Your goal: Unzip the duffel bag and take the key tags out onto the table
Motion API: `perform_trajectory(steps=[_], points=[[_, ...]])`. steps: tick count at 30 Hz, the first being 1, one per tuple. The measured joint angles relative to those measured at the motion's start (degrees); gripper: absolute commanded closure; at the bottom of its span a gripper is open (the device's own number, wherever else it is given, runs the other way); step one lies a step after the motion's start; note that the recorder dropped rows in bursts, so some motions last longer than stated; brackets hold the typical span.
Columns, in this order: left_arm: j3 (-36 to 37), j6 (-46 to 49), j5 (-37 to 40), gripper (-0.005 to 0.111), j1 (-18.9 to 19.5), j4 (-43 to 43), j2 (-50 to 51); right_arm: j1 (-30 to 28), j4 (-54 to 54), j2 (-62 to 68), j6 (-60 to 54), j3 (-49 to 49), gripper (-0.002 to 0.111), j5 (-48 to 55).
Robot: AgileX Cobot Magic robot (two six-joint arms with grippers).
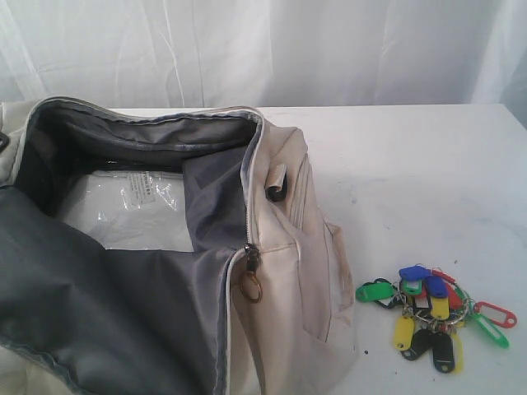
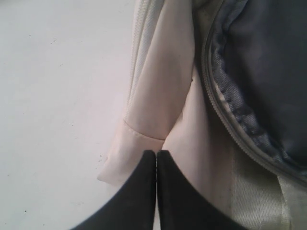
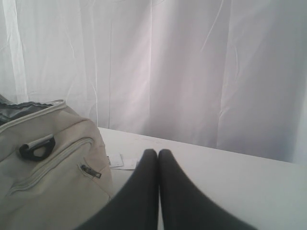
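**Key tags out, both grippers empty: treat the task as done bar a check**

Nearest you in the exterior view, the key tags (image 1: 432, 317) lie in one bunch on the table (image 1: 412, 164), just beside the duffel bag (image 1: 280, 271) on its right and apart from its fabric. The bag's main zipper is run open, its brass ring pull (image 1: 251, 286) hanging at the near end of the opening. Deeper inside the bag, the dark lining is spread wide and only a clear plastic packet (image 1: 136, 206) shows on the floor; no tags are visible there.

By that layout, both steps look complete. Your next move calls for no grasp: just confirm that nothing coloured remains in the bag, then keep the arms clear of it.

The left gripper (image 2: 156, 158) has its jaws pressed together with nothing between them; it sits over the bag's cream outer side, and you cannot tell from its wrist view whether it touches the cloth. The right gripper (image 3: 159, 155) is likewise closed and empty, over bare table beside the bag's end, pointing towards the white curtain (image 3: 168, 62) beyond the bag.
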Motion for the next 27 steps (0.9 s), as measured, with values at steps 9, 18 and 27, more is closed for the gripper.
perform_trajectory(steps=[9,18,27], points=[[0.0,0.0,0.0,0.099,0.0,0.0,0.0,0.0,0.0,0.0,0.0,0.0,0.108,0.0],[0.0,0.0,0.0,0.099,0.0,0.0,0.0,-0.27,0.0,0.0,0.0,0.0,0.108,0.0],[0.0,0.0,0.0,0.099,0.0,0.0,0.0,-10.55,0.0,0.0,2.16,0.0,0.108,2.16]])
